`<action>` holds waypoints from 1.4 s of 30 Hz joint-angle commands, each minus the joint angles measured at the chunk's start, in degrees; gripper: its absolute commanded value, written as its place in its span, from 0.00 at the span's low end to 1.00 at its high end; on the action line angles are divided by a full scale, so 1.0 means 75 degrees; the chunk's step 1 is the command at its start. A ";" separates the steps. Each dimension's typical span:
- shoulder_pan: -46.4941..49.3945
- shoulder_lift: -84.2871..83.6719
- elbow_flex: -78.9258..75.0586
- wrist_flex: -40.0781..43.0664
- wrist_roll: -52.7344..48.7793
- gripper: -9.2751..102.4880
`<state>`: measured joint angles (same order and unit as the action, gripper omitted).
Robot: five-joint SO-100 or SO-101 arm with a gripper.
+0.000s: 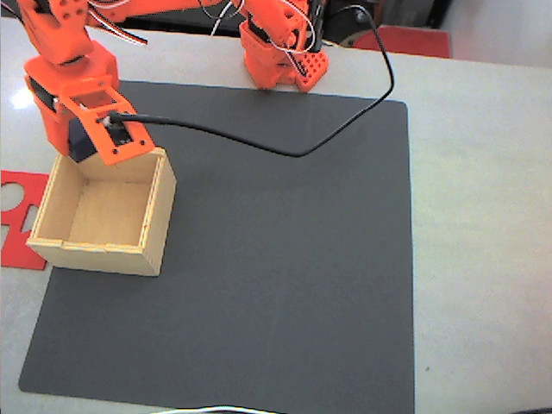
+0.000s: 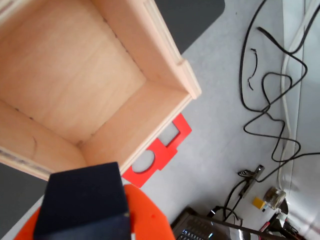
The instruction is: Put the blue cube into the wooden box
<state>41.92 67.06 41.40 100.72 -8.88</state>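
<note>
Navy cube [image 2: 82, 202] sits clamped in the tool [image 2: 90, 220] at the bottom of the wrist view, against an orange finger [image 2: 145, 212]. Box [image 2: 75, 80] lies open just beyond the tool, its plywood floor bare, near rim close under the cube. Fixed view: tool head [image 1: 108, 129] hangs over the box's [image 1: 103, 211] far rim; black mat [image 1: 276, 259] under the box, red sheet [image 1: 17, 216] beside it on the bench [image 1: 483, 216].

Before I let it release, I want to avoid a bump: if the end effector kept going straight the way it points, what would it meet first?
Probably the bare plywood floor of the wooden box. The end effector, shut on the blue cube, looks down into the open box in the wrist view; depth is unclear, and the near wall sits close.
</note>
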 commanded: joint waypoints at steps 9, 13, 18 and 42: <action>0.0164 -0.0082 -0.0375 -0.0973 -0.1020 0.09; 0.0129 -0.0480 -0.0375 -0.1324 -0.1113 0.09; 0.0105 -0.1078 -0.0375 -0.1793 -0.1113 0.09; -0.0469 -0.3480 -0.1898 -0.2145 -0.1137 0.26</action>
<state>39.02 40.69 29.88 84.73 -17.67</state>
